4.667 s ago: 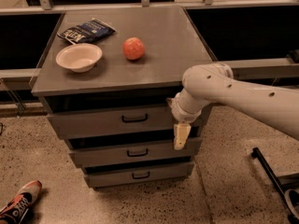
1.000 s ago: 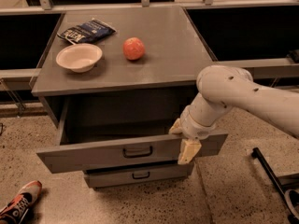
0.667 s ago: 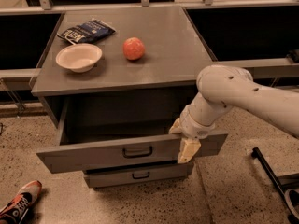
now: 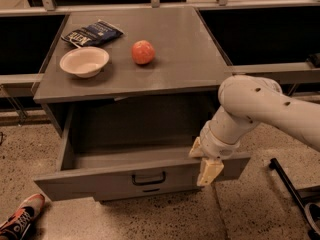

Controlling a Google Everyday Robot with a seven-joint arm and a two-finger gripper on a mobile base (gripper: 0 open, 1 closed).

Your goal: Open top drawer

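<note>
**Top drawer [image 4: 95, 184] open, standing well out of the cabinet [image 4: 185, 49]; gripper [image 4: 204, 161] at the right end of the drawer front.**

Risk: the gripper sits well to the right of the handle [image 4: 148, 178], so any further pull is likely to skew the drawer or run it off its rails. A shoe [image 4: 20, 220] lies near the left corner and could be struck. Whether the gripper is open, closed or clamped on the front edge cannot be told. The wrist covers the contact point, and the drawer front hides the cabinet face below.
</note>
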